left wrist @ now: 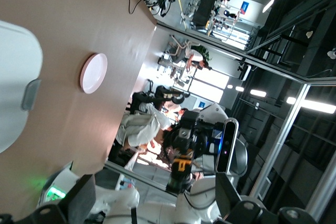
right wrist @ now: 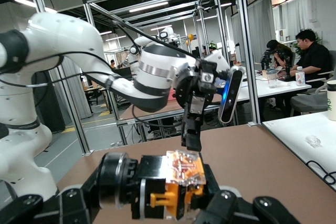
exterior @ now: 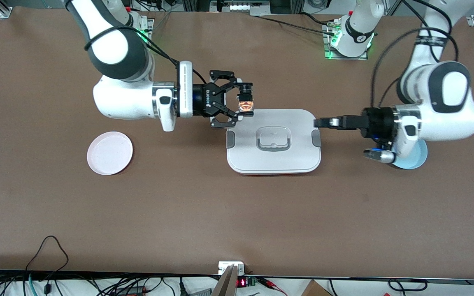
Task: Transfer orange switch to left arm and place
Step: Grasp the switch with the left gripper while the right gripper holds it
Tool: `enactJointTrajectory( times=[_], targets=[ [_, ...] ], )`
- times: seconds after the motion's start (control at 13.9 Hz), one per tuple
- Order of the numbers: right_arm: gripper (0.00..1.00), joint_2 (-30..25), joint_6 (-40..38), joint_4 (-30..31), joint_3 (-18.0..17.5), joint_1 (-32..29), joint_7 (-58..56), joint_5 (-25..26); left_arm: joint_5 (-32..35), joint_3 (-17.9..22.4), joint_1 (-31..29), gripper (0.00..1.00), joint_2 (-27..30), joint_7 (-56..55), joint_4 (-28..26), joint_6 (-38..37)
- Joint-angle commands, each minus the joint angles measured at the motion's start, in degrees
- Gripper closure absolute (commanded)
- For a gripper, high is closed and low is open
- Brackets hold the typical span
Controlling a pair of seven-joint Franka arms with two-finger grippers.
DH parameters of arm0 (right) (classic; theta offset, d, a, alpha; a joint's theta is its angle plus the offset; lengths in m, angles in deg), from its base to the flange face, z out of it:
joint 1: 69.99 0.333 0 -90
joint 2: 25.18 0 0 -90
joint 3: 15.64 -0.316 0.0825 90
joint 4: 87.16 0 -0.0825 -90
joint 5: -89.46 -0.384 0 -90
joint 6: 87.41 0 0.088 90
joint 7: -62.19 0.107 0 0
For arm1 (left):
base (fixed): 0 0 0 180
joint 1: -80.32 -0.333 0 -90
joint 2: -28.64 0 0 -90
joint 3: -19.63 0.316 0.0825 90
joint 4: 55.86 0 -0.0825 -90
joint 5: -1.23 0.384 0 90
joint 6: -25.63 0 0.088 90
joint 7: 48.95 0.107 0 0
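Note:
My right gripper (exterior: pixel 243 102) is shut on the orange switch (exterior: pixel 245 101), a small black and orange body with a clear cap. It holds the switch in the air over the corner of the white box (exterior: pixel 274 158) toward the right arm's end. In the right wrist view the switch (right wrist: pixel 169 183) sits between the fingers. My left gripper (exterior: pixel 323 122) is open and empty. It hangs level beside the box's grey clip (exterior: pixel 316 138) at the left arm's end and points at the switch. The left wrist view shows the switch (left wrist: pixel 181 165) ahead of the left gripper (left wrist: pixel 155 198).
A pink plate (exterior: pixel 110 153) lies toward the right arm's end of the table. A pale blue plate (exterior: pixel 421 158) lies under the left arm's wrist. Bare brown table stretches between the box and the front camera.

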Motion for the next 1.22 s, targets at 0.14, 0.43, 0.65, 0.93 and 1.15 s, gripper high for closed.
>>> enactJointTrajectory(
  times=[0.14, 0.43, 0.65, 0.93, 1.15],
  targets=[
    [0.91, 3.3, 6.4, -5.2, 0.0, 4.3, -0.4, -2.3, -2.4, -7.8, 2.7, 0.0, 3.9, 1.8, -2.4, 16.0],
    [0.91, 3.9, 8.2, -5.3, 0.1, 5.7, -0.5, -4.2, -4.7, -9.9, 3.0, 0.0, 3.9, 1.4, -2.4, 17.4],
    [0.91, 4.3, 8.2, -5.6, 0.1, 5.7, -0.4, -4.2, -4.8, -10.8, 3.0, 0.03, 3.8, 1.1, -2.4, 18.4],
    [0.91, 4.3, 8.2, -5.5, 0.1, 5.6, -0.4, -4.3, -4.8, -10.8, 3.0, 0.27, 3.8, 1.4, -2.4, 18.3],
    [0.91, 4.3, 8.3, -5.5, 0.2, 5.7, -0.3, -4.5, -4.7, -10.8, 2.9, 0.5, 3.8, 1.8, -2.5, 18.1]
  ],
)
